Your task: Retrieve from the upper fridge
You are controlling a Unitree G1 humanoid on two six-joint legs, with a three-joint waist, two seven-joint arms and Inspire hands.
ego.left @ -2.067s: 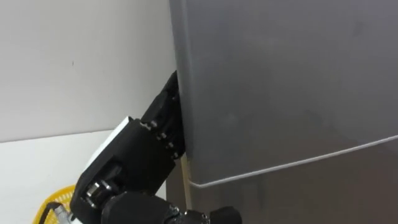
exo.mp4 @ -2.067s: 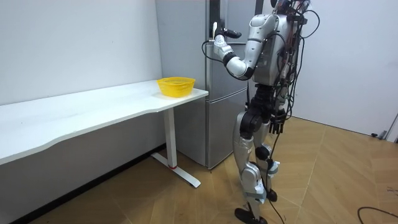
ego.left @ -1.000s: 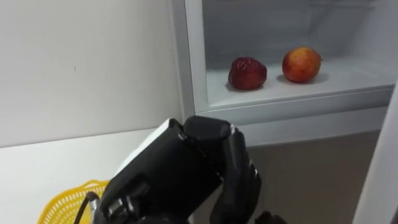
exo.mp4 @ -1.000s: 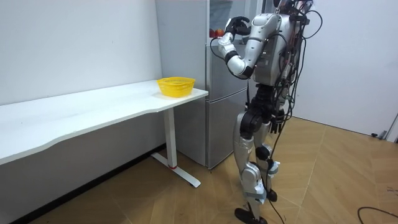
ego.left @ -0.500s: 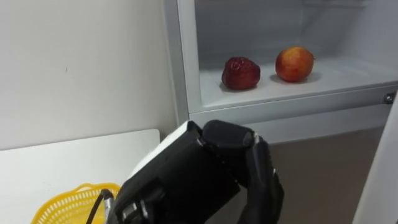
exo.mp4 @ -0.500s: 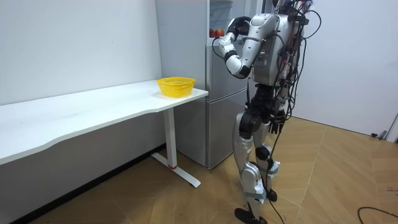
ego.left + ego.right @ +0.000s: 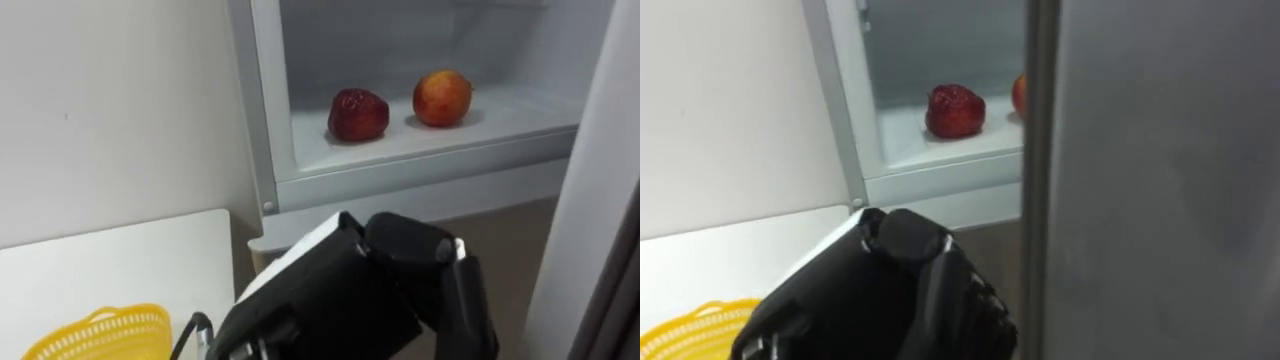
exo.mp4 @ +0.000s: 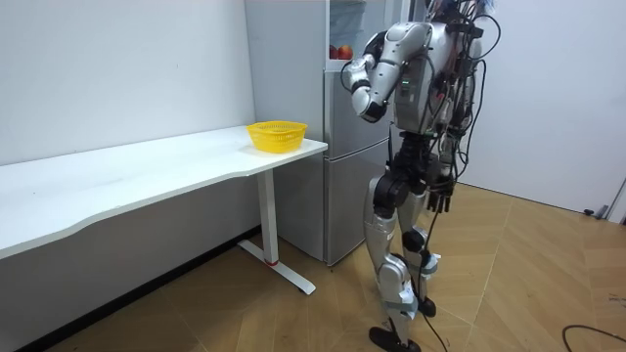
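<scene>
Red fruit [image 7: 358,114], apple [image 7: 442,97] on fridge shelf [image 7: 400,142]

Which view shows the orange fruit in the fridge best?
Left eye view: the orange fruit shows whole, beside the dark red fruit. In the right eye view the fridge door hides all but its edge; in the room view it is a speck.

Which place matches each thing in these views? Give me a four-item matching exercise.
Things:
1. dark red fruit
2. orange-red fruit
3. yellow basket
4. upper fridge door

Places:
A. on the white table, at the lower left
B. standing open along the right side of the eye views
C. on the fridge shelf, nearer the fridge's left wall
D. on the fridge shelf, to the right of the other fruit

Pairs: 1-C, 2-D, 3-A, 4-B
</scene>
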